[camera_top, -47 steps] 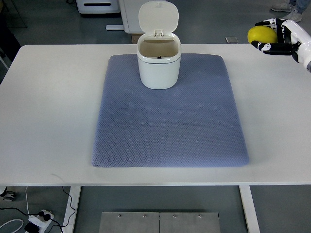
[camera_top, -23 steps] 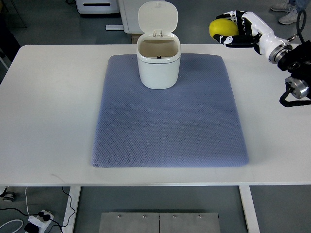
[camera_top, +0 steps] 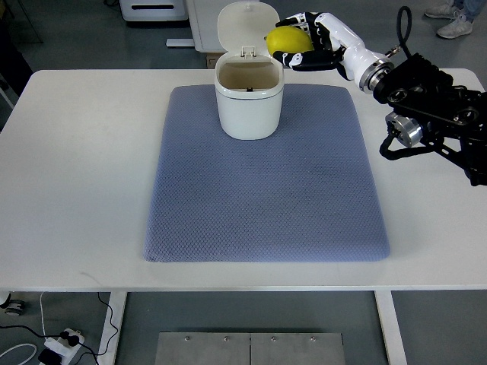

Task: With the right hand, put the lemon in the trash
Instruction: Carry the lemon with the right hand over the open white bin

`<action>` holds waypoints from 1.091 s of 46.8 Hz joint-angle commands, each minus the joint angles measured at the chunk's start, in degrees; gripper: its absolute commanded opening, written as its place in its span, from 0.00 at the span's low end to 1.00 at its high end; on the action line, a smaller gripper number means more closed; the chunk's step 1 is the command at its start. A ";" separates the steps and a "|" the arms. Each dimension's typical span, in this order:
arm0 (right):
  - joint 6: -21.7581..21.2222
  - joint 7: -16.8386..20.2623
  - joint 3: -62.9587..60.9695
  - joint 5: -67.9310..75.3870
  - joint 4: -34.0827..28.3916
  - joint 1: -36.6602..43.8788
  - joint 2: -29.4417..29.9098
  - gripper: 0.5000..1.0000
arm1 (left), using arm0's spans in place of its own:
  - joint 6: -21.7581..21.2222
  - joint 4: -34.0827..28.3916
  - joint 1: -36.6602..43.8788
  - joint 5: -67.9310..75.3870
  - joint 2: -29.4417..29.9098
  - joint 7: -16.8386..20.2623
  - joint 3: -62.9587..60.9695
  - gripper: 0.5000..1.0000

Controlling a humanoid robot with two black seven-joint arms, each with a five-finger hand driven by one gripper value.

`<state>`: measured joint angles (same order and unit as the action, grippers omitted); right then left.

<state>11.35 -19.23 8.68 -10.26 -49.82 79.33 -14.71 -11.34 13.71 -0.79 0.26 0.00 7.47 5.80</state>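
At the upper middle of the frame the right hand [camera_top: 304, 47] has its fingers [camera_top: 300, 59] curled around the lemon [camera_top: 288, 40], held just beside the open trash bin [camera_top: 248, 99] and not yet over its mouth, so the drop remains.

Setting: robotics lab, test bench.
White bench [camera_top: 76, 167] on metal legs over grey floor [camera_top: 68, 34]; blue mat [camera_top: 266, 190] laid as work area. Power strip [camera_top: 59, 344] with cables on floor at lower left, white equipment [camera_top: 152, 9] behind the bench, a person's shoes [camera_top: 456, 24] at top right.
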 commanded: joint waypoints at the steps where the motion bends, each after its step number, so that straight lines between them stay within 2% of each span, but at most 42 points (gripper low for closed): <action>1: -0.01 0.16 0.11 -0.02 2.18 0.04 2.04 0.04 | 0.00 0.00 0.00 0.01 0.00 0.00 0.00 1.00; 18: -0.36 2.27 0.64 -0.11 9.91 0.21 9.34 0.04 | 0.00 0.00 0.00 0.01 0.00 0.00 0.00 1.00; 29: -0.62 3.41 0.73 -0.11 11.67 0.91 11.28 0.06 | 0.00 0.00 0.00 0.01 0.00 0.00 0.00 1.00; 40: -0.80 4.11 0.99 -0.55 13.35 0.91 12.77 0.15 | 0.00 0.00 0.00 0.01 0.00 0.00 0.00 1.00; 48: -0.80 4.82 2.66 -0.55 15.36 0.91 13.91 0.31 | 0.00 0.00 0.00 0.01 0.00 0.00 0.00 1.00; 51: -0.80 4.82 3.01 -0.55 15.63 0.91 14.09 0.33 | 0.00 0.00 0.00 0.01 0.00 0.00 0.00 1.00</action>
<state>10.54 -14.42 11.34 -10.81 -34.45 80.25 -0.79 -11.34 13.71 -0.79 0.26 0.00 7.47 5.80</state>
